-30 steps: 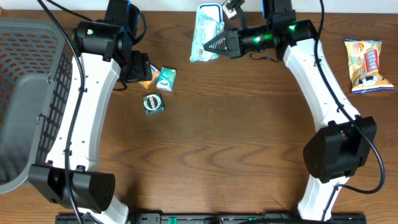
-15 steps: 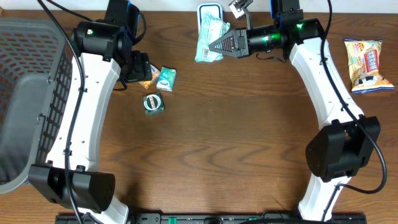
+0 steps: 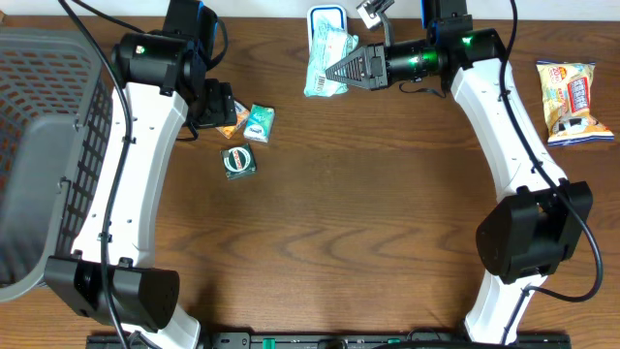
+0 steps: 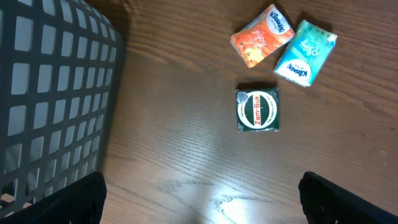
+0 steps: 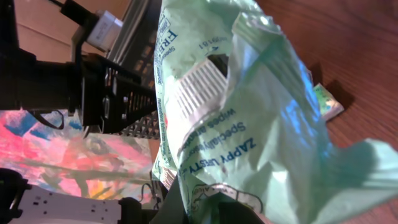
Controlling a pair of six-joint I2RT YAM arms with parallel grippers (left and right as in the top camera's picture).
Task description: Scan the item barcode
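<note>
Overhead, right hand (image 3: 329, 71) holding wipes pack (image 3: 325, 44), far table (image 3: 339, 204) edge, basket (image 3: 39, 107) left

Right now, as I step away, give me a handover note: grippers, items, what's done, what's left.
Left gripper: open, empty, above the Zam-Buk box, orange tissue pack and teal tissue pack, beside the basket.
Right gripper: shut on the green wipes pack, lifted at the far edge of the table, barcode exposed.
Done: wipes pack picked up.
To do: whether it scanned cannot be told; snack bag and small items lie on the table.
</note>
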